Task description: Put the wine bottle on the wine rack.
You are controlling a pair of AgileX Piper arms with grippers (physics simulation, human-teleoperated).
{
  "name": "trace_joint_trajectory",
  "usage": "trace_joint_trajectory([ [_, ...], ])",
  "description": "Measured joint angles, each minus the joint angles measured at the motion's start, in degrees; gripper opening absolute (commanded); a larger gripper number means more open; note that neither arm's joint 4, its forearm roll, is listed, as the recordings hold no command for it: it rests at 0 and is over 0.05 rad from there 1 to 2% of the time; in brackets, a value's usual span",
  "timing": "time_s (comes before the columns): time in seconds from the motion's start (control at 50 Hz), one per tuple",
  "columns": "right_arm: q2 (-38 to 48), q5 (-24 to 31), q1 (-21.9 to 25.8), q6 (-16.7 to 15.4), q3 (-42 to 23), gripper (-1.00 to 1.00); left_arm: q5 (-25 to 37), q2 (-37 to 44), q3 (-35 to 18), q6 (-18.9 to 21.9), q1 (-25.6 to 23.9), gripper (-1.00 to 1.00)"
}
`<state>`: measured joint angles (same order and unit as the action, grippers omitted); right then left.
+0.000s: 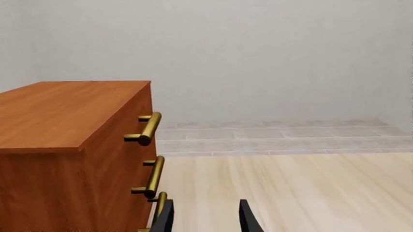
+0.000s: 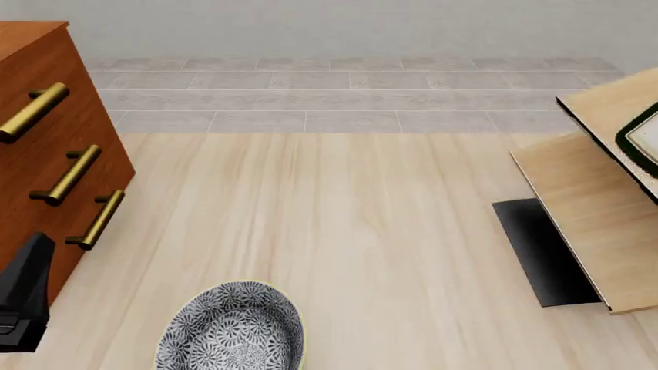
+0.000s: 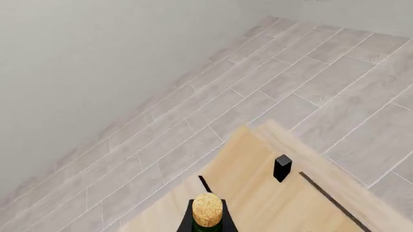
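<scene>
The wine bottle (image 3: 207, 209) shows its tan cork and dark green neck in the right wrist view. Black fingers of my right gripper (image 3: 206, 225) stand close on either side of the neck, shut on it. Light-wood panels of the wine rack (image 3: 258, 203) lie below it. In the front view only the bottle's green-edged white label (image 2: 643, 140) shows, at the right border above the wine rack (image 2: 586, 223), which stands on a black base (image 2: 540, 247). My left gripper (image 1: 205, 220) is open and empty, beside the cabinet.
A reddish-brown drawer cabinet (image 2: 52, 169) with brass handles (image 2: 72, 176) stands at the left, close to my left arm (image 2: 23, 297). A patterned bowl (image 2: 234, 327) sits at the table's near edge. Beyond the table are grey floor tiles and a wall.
</scene>
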<state>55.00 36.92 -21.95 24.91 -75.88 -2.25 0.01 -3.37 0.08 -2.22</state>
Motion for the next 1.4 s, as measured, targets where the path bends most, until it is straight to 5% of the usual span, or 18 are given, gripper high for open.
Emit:
trace_joint_trajectory([
  [0.54, 1.87, -0.5, -8.69, 1.47, -0.39, -1.0, 0.09, 0.0, 0.17, 0.1, -0.45, 1.0],
  [1.4, 0.38, -3.49, -12.39, 2.17, 6.27, -1.0, 0.16, 0.0, 0.13, 0.2, -0.46, 1.0],
])
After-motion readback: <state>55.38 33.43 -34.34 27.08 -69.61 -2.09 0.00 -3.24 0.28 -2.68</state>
